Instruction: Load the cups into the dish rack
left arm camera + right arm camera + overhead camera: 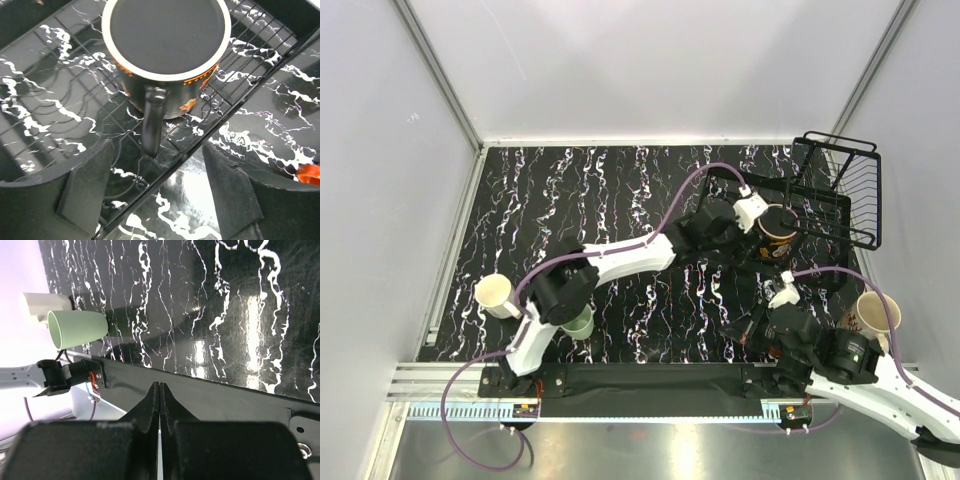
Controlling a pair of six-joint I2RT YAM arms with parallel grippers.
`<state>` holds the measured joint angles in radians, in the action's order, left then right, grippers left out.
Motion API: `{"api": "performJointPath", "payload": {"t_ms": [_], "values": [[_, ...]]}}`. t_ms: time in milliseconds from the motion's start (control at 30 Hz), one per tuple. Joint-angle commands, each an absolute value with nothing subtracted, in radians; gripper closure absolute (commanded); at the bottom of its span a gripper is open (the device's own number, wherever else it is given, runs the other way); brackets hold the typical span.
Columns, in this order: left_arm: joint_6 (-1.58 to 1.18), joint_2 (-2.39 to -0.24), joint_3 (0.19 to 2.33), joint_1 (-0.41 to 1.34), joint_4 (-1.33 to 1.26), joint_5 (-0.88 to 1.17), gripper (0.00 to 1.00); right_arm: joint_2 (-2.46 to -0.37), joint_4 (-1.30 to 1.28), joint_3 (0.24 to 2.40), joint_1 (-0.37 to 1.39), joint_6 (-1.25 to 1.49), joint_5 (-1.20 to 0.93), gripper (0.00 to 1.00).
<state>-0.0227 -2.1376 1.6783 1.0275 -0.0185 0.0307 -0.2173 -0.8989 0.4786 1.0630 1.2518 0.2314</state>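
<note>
- My left gripper (157, 186) gapes wide, empty; the black mug (165, 55) stands in the dish rack (55, 107) at twelve o'clock.
- My right gripper (160, 400) is pressed closed on nothing.

Top view: bright, even overhead light. White walls nearly blown out at 12 o'clock, shadows soft and short. Marbled worktop (620, 180) is glossy but shows no hot spots here. Left wrist: black patterned mug (167, 60) sharp, jaws at 6 o'clock slightly soft, specular streak on the worktop between them. Right wrist: glare patches at 3 o'clock, background behind the mint-green cup (77, 328) at 9 o'clock overexposed, jaws at 6 o'clock dark and blurred.
</note>
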Motion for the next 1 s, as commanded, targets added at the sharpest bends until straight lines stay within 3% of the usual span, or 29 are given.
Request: {"api": "performJointPath", "payload": {"t_ms": [0,433,733,967], "values": [[-0.008,-2.005,1.610,1.022,-0.135,0.048,0.21,-0.296,-0.879,0.566,1.065,1.194,0.298,1.00],[-0.241,-1.649,1.342,0.986,-0.005,-0.221,0.20,-0.472,-1.169,0.879,1.065,1.152,0.535,0.99],[-0.437,-1.316,1.099,0.986,0.043,-0.219,0.20,-0.699,-1.523,1.193,1.065,1.255,0.791,0.99],[-0.423,-1.174,1.045,0.986,0.101,-0.218,0.19,-0.946,-1.431,1.310,1.063,1.083,0.844,0.95]]}}
